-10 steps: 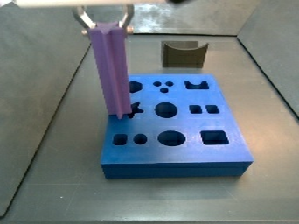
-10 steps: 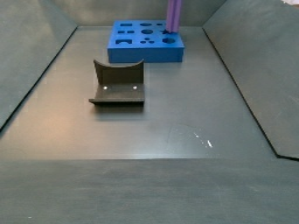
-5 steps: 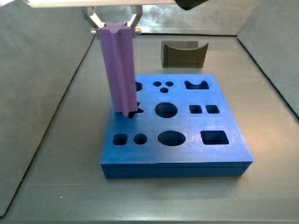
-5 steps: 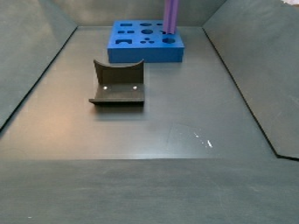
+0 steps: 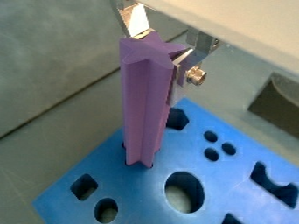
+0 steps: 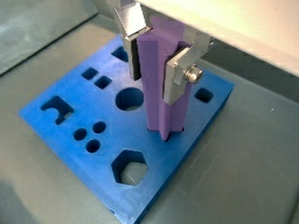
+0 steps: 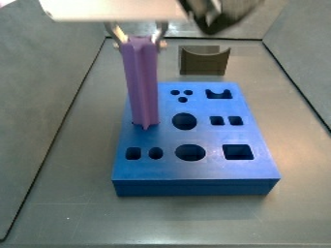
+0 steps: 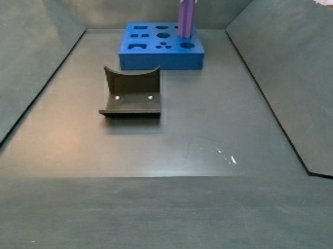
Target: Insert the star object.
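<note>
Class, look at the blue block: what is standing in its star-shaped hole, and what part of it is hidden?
The star object stands upright with its lower end in the blue block, the gripper clamped on its top. The hole and how deep the end sits are covered.

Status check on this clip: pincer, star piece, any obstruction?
Pincer above the blue block, shut on the star piece. Piece upright, lower end in the block's star hole. Brown notched block sits apart behind; nothing in the way.
</note>
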You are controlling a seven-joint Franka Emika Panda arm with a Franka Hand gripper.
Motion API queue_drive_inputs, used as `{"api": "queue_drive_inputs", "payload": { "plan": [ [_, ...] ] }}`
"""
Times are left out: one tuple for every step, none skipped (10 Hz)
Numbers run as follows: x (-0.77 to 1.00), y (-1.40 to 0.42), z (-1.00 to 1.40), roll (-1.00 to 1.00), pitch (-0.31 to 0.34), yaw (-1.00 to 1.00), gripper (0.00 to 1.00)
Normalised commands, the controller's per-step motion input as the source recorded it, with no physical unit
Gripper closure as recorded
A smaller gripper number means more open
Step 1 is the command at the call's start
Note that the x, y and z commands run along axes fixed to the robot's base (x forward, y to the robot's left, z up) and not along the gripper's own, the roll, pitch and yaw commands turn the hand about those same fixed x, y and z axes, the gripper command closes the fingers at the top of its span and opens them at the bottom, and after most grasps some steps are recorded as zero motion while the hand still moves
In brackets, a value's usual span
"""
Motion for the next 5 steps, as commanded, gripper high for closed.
{"api": "queue_drive_inputs", "payload": {
  "plan": [
    [0.17,-0.01,-0.53,0.14,-0.044,-0.05,1.00],
    [0.03,-0.03,-0.68,0.18,-0.159,0.00,1.00],
    [0.00,-0.01,-0.70,0.17,-0.197,0.00,1.00],
    [0.00,0.01,-0.28,-0.05,-0.217,0.00,1.00],
    [0.00,0.00,-0.07,-0.01,-0.087,0.00,1.00]
  ]
}}
